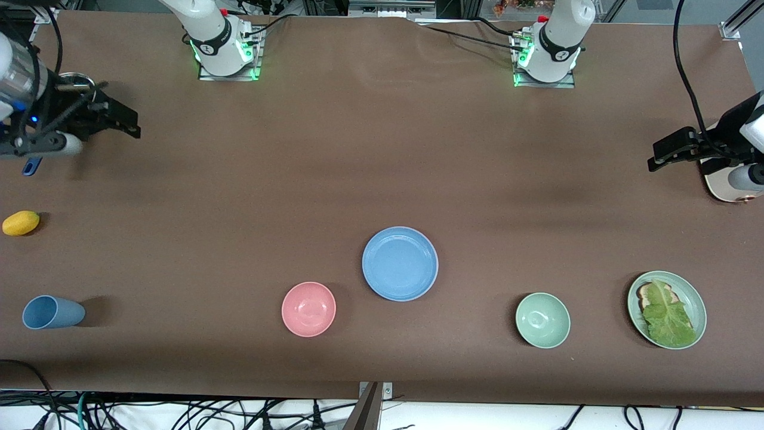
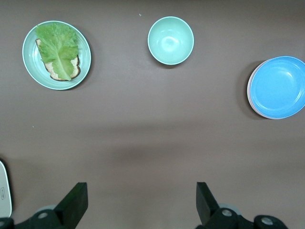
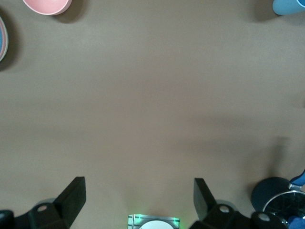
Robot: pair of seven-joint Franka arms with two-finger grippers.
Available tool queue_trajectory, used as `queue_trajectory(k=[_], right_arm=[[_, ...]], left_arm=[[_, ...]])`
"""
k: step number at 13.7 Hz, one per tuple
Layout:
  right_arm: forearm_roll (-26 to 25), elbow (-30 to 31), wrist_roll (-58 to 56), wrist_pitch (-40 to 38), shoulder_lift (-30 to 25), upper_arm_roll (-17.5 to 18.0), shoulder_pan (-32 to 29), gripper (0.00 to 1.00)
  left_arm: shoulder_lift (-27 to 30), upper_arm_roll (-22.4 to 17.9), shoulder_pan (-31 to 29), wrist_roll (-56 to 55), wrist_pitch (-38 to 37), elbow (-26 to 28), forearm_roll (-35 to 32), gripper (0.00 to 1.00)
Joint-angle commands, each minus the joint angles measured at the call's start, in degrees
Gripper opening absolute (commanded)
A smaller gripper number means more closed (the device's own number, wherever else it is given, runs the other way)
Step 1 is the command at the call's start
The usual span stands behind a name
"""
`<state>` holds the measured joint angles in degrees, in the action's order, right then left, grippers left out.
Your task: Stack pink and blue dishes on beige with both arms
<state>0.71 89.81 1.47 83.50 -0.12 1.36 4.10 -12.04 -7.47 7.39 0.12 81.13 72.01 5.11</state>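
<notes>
From where I sit the stack looks finished: the blue plate (image 1: 400,263) lies on top near the middle of the table, and in the left wrist view a thin pinkish rim (image 2: 267,114) peeks out under it, so I judge the pink plate is beneath. The beige plate at the bottom I cannot make out at all; it would be fully covered, so I can't confirm it. Both arms are pulled well away; the left is still, the right is still moving. The left gripper (image 2: 142,205) hangs over the left arm's end of the table with its fingers spread wide and nothing between them; the right gripper (image 3: 139,202) hangs over the right arm's end, likewise wide apart and empty. If anything is left, it is only a check that the plates sit concentric. The pink bowl (image 1: 308,309) beside the stack, the green bowl (image 1: 542,320), the lettuce plate (image 1: 667,309), the blue cup (image 1: 52,312) and the lemon (image 1: 21,223) lie apart from it. A pale object under the left gripper (image 1: 725,192) is cut off and I can't identify it.
</notes>
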Motion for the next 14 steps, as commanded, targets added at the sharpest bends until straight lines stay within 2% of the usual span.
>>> queue_trajectory(k=[1,14], right_arm=[[-0.01,3.18,-1.38,-0.27,-3.57,2.77,-2.34,1.0],[-0.71,-1.13,-1.74,-0.36,-1.28,2.5,-2.26,1.0]], left_arm=[[0.17,0.17,-0.18,1.28,0.43,0.49,-0.89,1.0],[0.0,0.17,-0.18,1.28,0.43,0.49,-0.8,1.0]])
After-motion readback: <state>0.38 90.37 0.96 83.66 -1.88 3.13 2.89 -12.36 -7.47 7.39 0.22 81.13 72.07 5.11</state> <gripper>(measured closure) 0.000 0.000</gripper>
